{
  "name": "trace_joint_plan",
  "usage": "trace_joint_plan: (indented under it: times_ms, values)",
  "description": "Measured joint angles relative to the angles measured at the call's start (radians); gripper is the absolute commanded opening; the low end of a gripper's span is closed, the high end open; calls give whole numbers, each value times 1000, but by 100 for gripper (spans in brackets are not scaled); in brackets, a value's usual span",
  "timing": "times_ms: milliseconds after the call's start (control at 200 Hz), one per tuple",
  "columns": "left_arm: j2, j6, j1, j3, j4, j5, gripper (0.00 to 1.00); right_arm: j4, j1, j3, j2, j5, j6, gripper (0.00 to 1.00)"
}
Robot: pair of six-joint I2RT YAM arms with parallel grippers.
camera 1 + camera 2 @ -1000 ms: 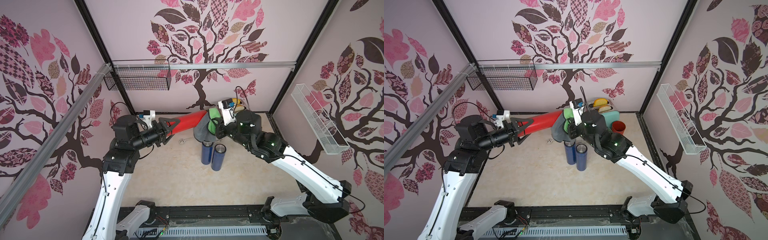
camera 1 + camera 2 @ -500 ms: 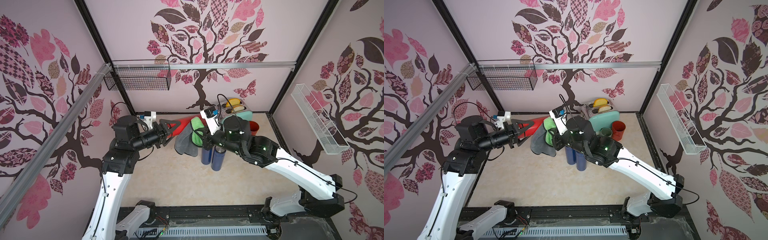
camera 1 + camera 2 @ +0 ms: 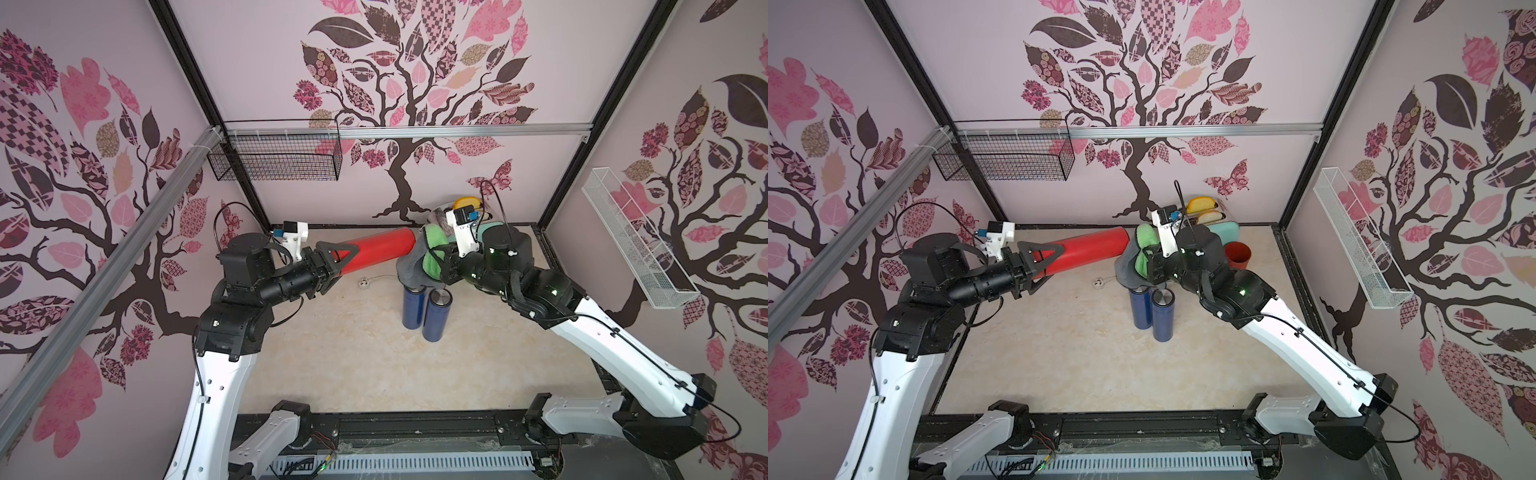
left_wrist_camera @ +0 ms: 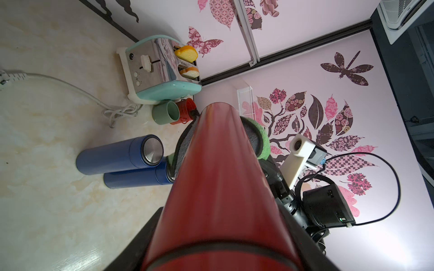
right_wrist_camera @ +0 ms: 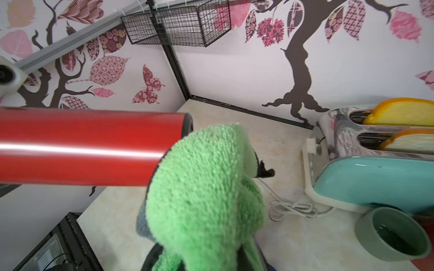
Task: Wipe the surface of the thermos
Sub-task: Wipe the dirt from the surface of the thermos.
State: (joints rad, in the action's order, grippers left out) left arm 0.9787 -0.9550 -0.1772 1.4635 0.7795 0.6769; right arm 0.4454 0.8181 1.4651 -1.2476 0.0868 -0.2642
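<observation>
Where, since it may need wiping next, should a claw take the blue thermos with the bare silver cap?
Probably the upper body just under the silver cap, coming level from its near right side. The blue thermos stands upright and round; its twin stands against it on the far left, and the cloth hangs over that twin.

Pale pink walls (image 3: 561, 83) carry a dark brown tree decal (image 3: 401, 183) with pink patterned leaves. A black wire basket (image 3: 276, 162) hangs far left, and a white wire basket (image 3: 631, 245) on the right wall. The beige marbled floor (image 3: 353, 361) is evenly lit.
</observation>
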Motion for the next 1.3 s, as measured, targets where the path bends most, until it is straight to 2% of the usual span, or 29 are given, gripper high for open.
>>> trace_joint_plan:
  times_ms: [90,240,390,595,805,945,1090,1195,1300]
  values:
    - [-6,114,-1,48,62,-78,0,-25,6,-62,8,-38,-26,0]
    - [-83,346,-2,71,177,-307,0,-31,10,-77,11,-110,-51,0]
    - [-196,514,-3,-32,193,-453,0,-25,10,29,-7,-227,-76,0]
    - [-335,683,-5,-232,119,-508,0,17,11,273,-138,-385,-92,0]
    - [-369,826,-12,-300,42,-513,0,140,11,459,-301,-515,-89,0]
    - [-386,949,-22,-359,-13,-498,0,247,11,562,-398,-537,-61,0]
    - [-385,1095,-51,-394,-42,-488,0,372,11,804,-557,-530,-20,0]
    - [-383,1219,-109,-430,-74,-512,0,433,3,962,-652,-529,-4,0]
    - [-375,1348,-171,-472,-107,-532,0,463,-31,1020,-689,-544,-8,0]
